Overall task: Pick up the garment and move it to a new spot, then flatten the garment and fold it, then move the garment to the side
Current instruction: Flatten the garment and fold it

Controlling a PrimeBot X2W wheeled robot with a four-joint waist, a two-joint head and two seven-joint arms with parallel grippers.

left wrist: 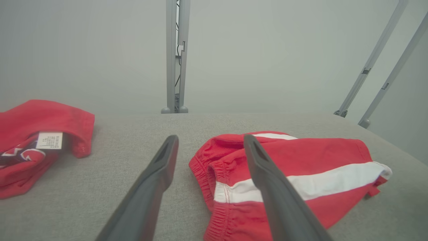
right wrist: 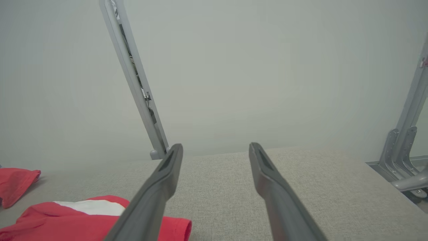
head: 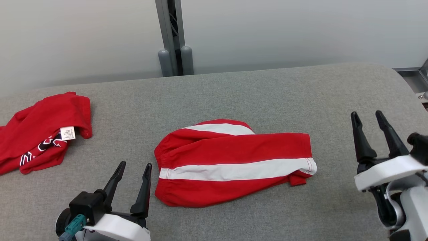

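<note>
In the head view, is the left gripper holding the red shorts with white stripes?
No, the left gripper stands open beside the red shorts, with only the grey surface visible between its fingers.

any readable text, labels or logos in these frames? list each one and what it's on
White care label on the red garment at the left: printed lines, too small to read.
Black-and-white graphic on the same garment: folded over, possibly lettering, not legible.
Red-and-white striped garment in the middle: no text visible.
Nothing can be quoted as read.
</note>
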